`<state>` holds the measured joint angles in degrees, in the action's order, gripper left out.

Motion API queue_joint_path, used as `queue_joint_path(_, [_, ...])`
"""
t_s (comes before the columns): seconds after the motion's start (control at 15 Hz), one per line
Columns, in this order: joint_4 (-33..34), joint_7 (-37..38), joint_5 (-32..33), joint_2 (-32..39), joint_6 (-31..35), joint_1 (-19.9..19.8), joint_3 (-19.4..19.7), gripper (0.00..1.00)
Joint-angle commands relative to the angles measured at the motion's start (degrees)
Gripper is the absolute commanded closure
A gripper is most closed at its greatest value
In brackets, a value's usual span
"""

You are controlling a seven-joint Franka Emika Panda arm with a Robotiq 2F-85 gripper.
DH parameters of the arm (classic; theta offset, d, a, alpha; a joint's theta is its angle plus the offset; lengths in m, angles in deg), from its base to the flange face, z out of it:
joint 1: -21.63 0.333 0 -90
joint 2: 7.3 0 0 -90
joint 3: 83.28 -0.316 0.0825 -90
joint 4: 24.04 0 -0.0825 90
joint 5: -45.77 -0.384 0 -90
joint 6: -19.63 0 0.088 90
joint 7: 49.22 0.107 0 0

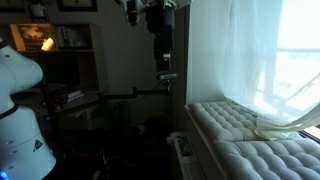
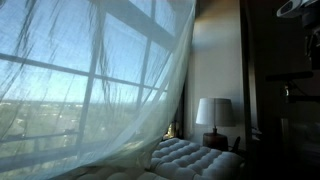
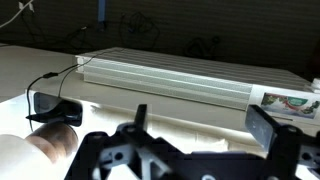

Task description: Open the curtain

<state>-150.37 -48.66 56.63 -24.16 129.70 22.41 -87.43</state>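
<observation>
Sheer white curtain [image 2: 100,90] looked light, soft and slippery, best pinched at its free edge, while the end effector [image 3: 155,113] stood apart, empty.

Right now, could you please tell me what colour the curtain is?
The curtain is sheer white, with light shining through; an exterior view shows it best.

Daylight came through the curtain [image 2: 90,95], backlit and glowing in both exterior views; glare washed out the window [image 1: 300,50] at far right. Room interior was dim, shadows deep. Wrist view was soft, its near-left corner overexposed. All views were coarse.
</observation>
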Motion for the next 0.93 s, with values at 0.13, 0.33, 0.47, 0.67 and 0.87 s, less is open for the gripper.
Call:
queue_joint_path(0.13, [13.26,1.64,0.19,9.64,-8.29,0.17,0.09,0.0])
queue_joint_path(0.33, [18.97,1.12,0.11,13.65,-11.07,0.39,0.31,0.0])
queue_joint_path(0.47, [22.87,1.1,0.17,16.31,-13.19,0.52,0.39,0.0])
queue_joint_path(0.67, [27.61,1.21,0.7,19.45,-13.79,0.72,0.49,0.0])
queue_joint_path(0.87, [29.14,-0.42,0.58,19.86,-8.33,0.94,0.53,0.0])
